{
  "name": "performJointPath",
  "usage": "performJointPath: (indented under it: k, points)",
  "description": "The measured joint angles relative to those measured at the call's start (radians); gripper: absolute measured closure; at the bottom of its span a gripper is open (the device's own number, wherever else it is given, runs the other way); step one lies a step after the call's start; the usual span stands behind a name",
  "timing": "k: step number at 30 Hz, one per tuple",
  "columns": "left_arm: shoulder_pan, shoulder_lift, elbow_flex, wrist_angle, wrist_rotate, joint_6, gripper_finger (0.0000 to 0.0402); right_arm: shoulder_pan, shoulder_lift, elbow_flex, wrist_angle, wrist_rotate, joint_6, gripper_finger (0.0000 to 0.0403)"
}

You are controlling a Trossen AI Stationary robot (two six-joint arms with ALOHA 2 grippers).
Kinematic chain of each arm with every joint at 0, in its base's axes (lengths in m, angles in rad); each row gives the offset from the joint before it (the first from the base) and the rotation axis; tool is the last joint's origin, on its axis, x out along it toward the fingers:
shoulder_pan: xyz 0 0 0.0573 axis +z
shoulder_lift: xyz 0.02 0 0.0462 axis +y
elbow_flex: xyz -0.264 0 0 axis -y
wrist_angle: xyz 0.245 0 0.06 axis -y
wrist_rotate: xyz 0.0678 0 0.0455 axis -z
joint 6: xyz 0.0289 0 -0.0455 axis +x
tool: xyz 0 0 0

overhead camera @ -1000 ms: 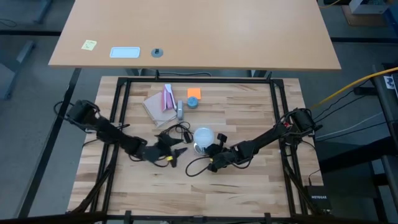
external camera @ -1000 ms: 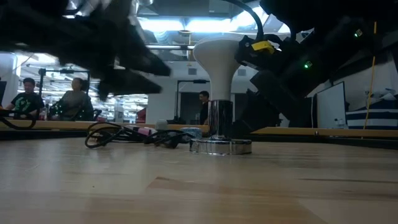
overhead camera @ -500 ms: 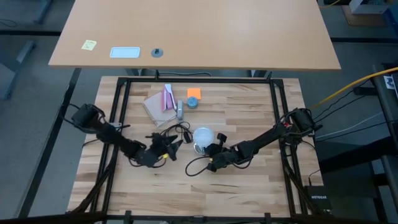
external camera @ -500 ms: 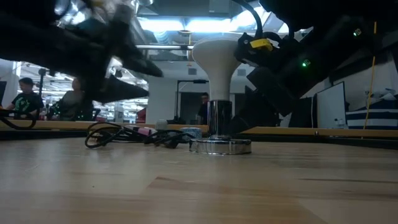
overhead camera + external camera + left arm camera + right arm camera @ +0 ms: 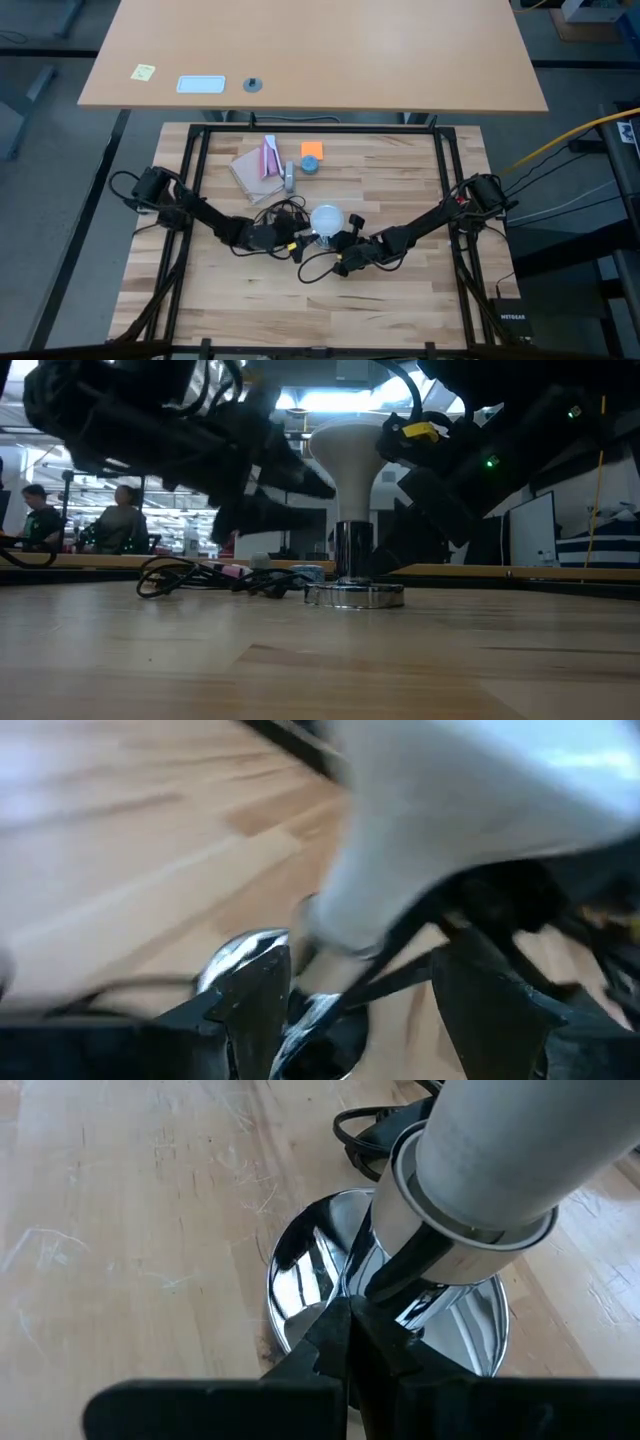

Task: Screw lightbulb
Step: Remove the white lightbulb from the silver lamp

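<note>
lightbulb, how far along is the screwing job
Under way: the lightbulb stands upright in the socket. In hand: the open left gripper is at the bulb's neck, and the shut right gripper rests at the socket base. Left: gripping and turning; how deep it's threaded can't be seen.

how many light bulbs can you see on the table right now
1. The lightbulb stands upright in the chrome socket near the table's middle, between the left gripper and right gripper. No others visible.
</note>
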Motion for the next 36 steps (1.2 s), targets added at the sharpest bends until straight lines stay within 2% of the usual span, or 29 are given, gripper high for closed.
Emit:
performJointPath:
  k: [5, 10, 15, 19, 23, 36]
  points:
    - [0.009, 0.0, 0.031, 0.002, 0.028, 0.183, 0.017, 0.0, 0.0, 0.0, 0.0, 0.0, 0.0, 0.0393]
    - [0.018, 0.009, 0.051, 0.003, 0.028, 0.208, 0.017, 0.0, 0.0, 0.0, 0.0, 0.0, 0.0, 0.0393]
    - [0.048, 0.067, 0.086, 0.007, 0.077, 0.209, 0.017, 0.0, 0.0, 0.0, -0.001, 0.0, -0.001, 0.0393]
    - [0.059, 0.112, 0.104, 0.105, 0.073, 0.28, 0.017, 0.0, 0.0, 0.0, -0.002, -0.001, -0.002, 0.0393]
    - [0.076, 0.116, 0.109, 0.132, 0.067, 0.296, 0.017, 0.0, 0.0, 0.0, -0.002, 0.0, -0.002, 0.0393]
    - [0.094, 0.116, 0.108, 0.109, 0.066, 0.32, 0.0239, 0.0, 0.0, 0.0, -0.001, 0.008, -0.001, 0.0393]
